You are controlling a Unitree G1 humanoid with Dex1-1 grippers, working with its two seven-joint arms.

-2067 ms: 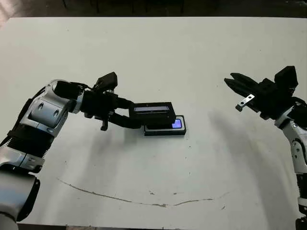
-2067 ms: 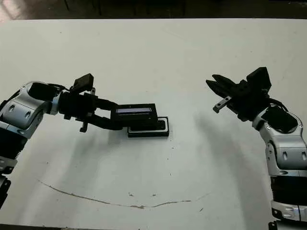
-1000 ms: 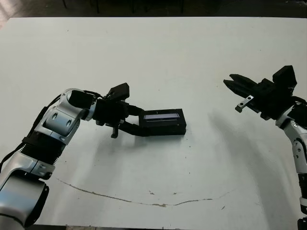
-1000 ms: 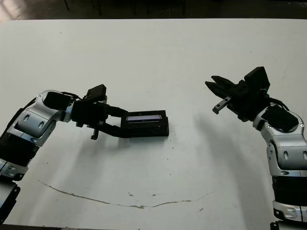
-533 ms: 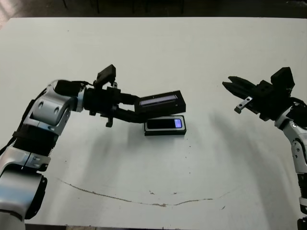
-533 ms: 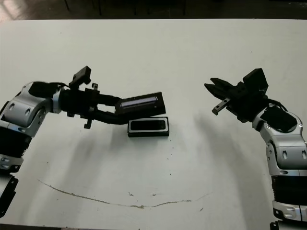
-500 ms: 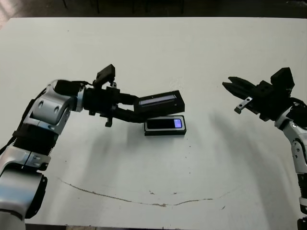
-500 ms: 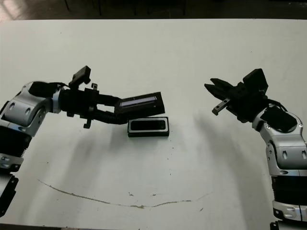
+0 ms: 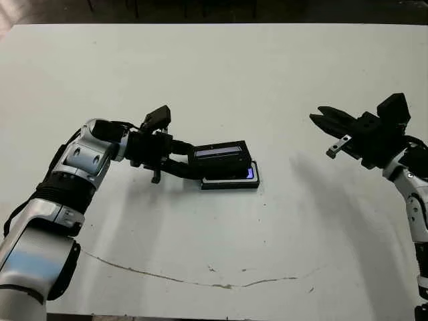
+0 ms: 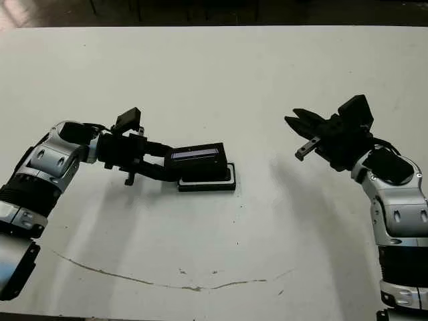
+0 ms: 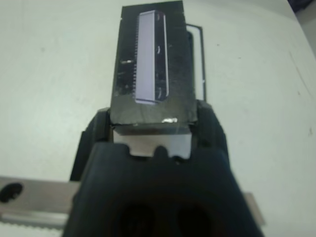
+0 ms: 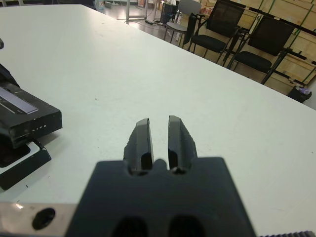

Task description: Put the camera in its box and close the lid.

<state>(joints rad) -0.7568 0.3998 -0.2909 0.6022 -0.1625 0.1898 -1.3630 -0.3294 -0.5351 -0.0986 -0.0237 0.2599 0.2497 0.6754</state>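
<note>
Centrally, left gripper (image 9: 189,164) clamping the lid (image 9: 222,160) over the box (image 9: 231,182), covering the camera (image 9: 249,173), right gripper (image 9: 321,119) closed, empty, far right.

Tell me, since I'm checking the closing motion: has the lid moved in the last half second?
Yes. The lid, held by the left gripper, has dropped and levelled toward the box, now covering most of it.

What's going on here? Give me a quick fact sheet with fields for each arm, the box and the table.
left pincer: shut on the lid, held low over the box, offset
right pincer: empty, fingers nearly together, raised off to the side
box: on the table, not closed
camera: bluish end shows inside box
table: white
</note>
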